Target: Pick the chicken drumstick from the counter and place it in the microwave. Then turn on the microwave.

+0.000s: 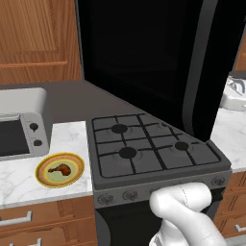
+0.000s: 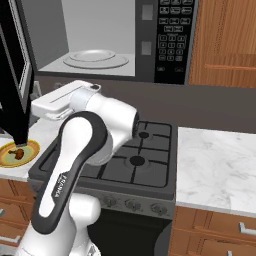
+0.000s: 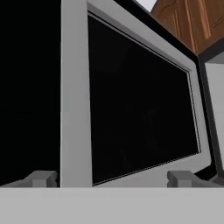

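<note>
The chicken drumstick (image 1: 62, 168) (image 2: 19, 153) lies on a yellow plate (image 1: 45, 175) on the counter (image 1: 72, 139), just left of the stovetop. Above the stove hangs the microwave (image 2: 100, 30) with its door (image 1: 149, 53) (image 2: 12, 75) swung wide open. Inside it are the grey-white cavity and the round glass turntable (image 2: 95, 59), and the keypad (image 2: 172, 35) is on its right. My gripper (image 3: 111, 178) is open, its fingertips (image 3: 41, 178) spread wide and empty, close up to the inner face of the door (image 3: 140, 105). In the right base view my hand (image 2: 52, 105) reaches left toward the door, well above the plate.
A dark gas stovetop (image 1: 149, 149) (image 2: 125, 160) sits straight ahead. A silver toaster oven (image 1: 21, 129) stands at the back left of the counter. More marble counter (image 2: 215, 165) lies right of the stove, with wooden drawers (image 1: 43, 223) below and wooden cabinets (image 2: 225, 40) above.
</note>
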